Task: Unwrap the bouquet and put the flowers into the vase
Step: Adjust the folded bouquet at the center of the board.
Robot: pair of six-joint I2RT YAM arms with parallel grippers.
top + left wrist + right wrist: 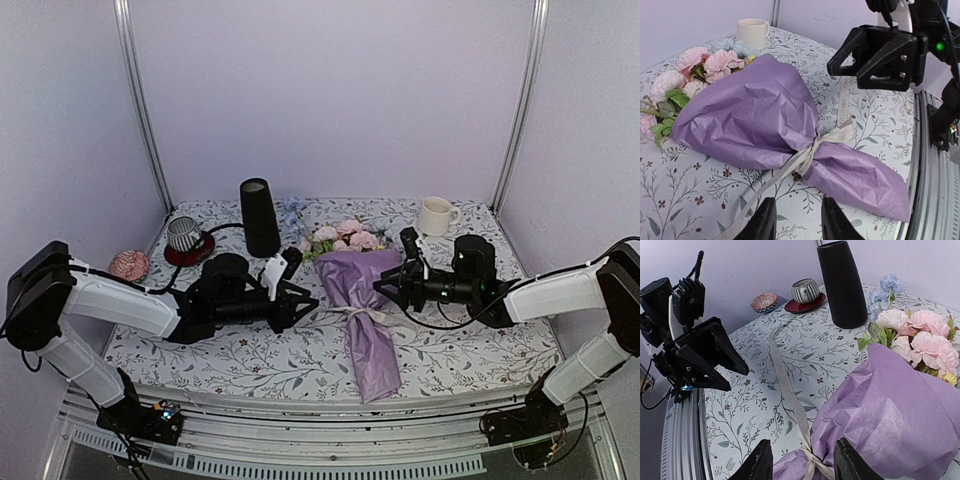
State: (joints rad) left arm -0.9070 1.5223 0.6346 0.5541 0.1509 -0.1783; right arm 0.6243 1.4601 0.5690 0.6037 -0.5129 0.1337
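Now the left hand (pixel 308 300) and right hand (pixel 381 285) flank the bouquet (pixel 356 282), both part-open, empty.

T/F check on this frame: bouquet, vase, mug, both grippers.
1. The bouquet lies wrapped, its ribbon tied. True.
2. The vase lies on its side. False: it stands upright.
3. The flowers are in the vase. False: they are in the bouquet on the table.
4. The left gripper and right gripper flank the bouquet, one on each side. True.
5. The white mug stands beside the vase. False: it is at the far right, apart from the vase.
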